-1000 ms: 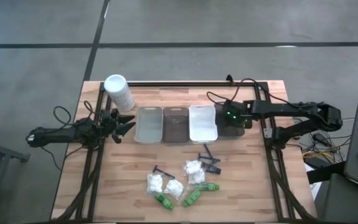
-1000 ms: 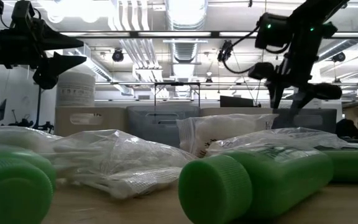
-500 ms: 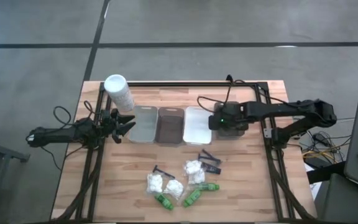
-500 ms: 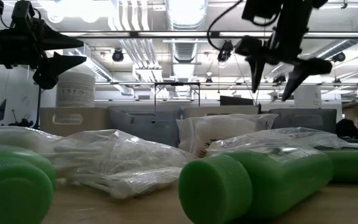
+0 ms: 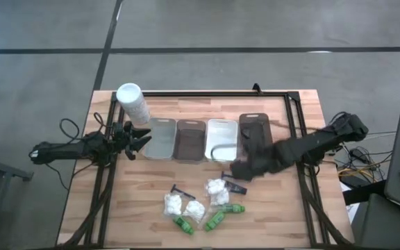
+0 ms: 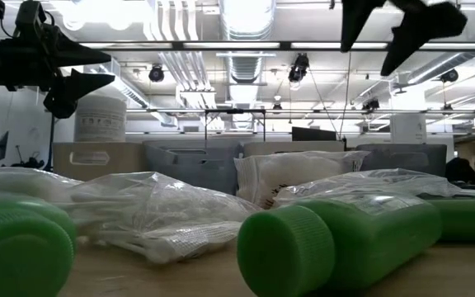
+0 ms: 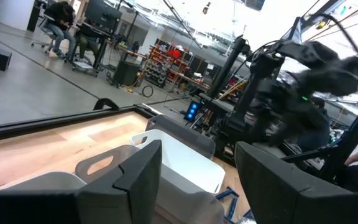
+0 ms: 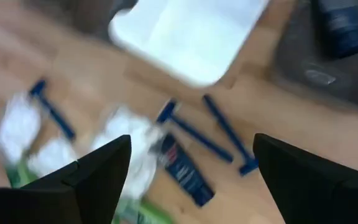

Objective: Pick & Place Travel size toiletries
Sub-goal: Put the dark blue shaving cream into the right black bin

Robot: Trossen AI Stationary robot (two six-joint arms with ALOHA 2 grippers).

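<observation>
**Right tool spread above the razors**

Your wooden worktop (image 5: 269, 222) sits in an open workshop hall. Your left tool (image 5: 142, 140), fingers spread and empty, waits just beside the grey tray (image 5: 160, 138). Green bottles (image 5: 214, 221), white puffs (image 5: 216, 187) and razors (image 8: 219, 134) lie just below your right tool (image 5: 240, 171), spread wide, holding nothing.

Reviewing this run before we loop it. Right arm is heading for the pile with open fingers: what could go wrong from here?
1. The razors, the black stick and the white puffs lie packed together, so the open right gripper may catch two items or nudge neighbours.
2. The razors are thin and flat on the table; the fingers could slip over them.
3. The green bottles lie on their sides and might roll if bumped.
The left gripper waits by the trays.
</observation>
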